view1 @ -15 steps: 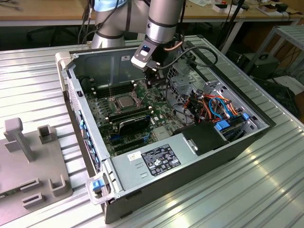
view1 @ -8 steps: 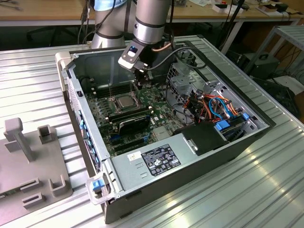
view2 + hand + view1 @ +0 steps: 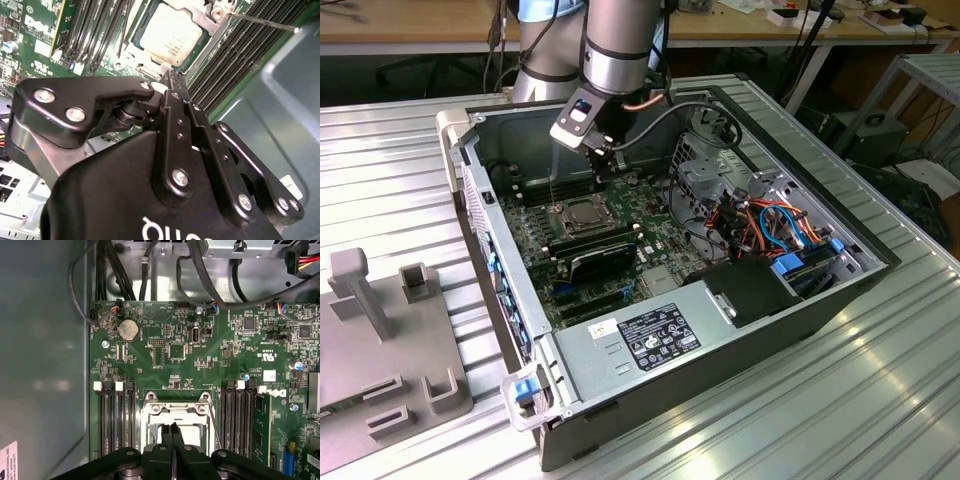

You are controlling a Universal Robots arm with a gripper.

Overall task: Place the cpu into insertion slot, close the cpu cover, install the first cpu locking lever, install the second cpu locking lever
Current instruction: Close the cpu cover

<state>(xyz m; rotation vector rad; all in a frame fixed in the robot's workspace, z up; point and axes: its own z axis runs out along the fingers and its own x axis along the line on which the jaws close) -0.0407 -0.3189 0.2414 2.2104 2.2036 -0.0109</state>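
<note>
The two black metal fingers (image 3: 179,442) are meeting tip to tip and gripping nothing. The gripper (image 3: 173,429) is hanging just above the socket area, apart from it in the second wrist view (image 3: 172,75) and in the exterior view (image 3: 601,170).

The small flat square cpu with a silver-grey metal top (image 3: 170,35) is lying in the square dark insertion slot with a metallic rim (image 3: 149,430). The thin silver-grey cpu cover frame (image 3: 176,410) is lying down around the chip. In the first wrist view the fingers are hiding the middle of the chip, and the gripper body is cutting off the near edge of the slot.

A thin steel wire lever (image 3: 260,22) is angling away from one corner of the cover and standing upright in the exterior view (image 3: 552,195). Whether any other lever is latched is too hard to make out.

Long narrow black memory slots (image 3: 116,420) are flanking the socket on the green motherboard (image 3: 165,355), inside the open grey metal computer case (image 3: 800,330).
</note>
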